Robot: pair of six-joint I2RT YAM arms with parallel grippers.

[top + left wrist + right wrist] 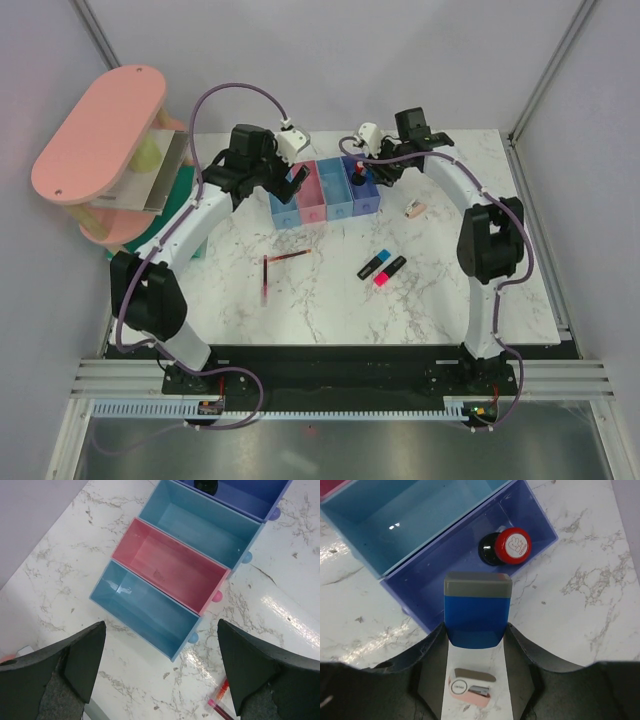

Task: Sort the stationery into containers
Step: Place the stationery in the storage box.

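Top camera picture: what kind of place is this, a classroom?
Most likely a robot test booth, not a classroom. Plain grey walls box in one marble table. A left arm and a right arm are bolted at its near edge, and small bins sit on it.

The joined bins [170, 575] are framed by the wide-spread left gripper [162, 652]; a dark-red pen [220, 707] is seen on the worktop [280, 605].
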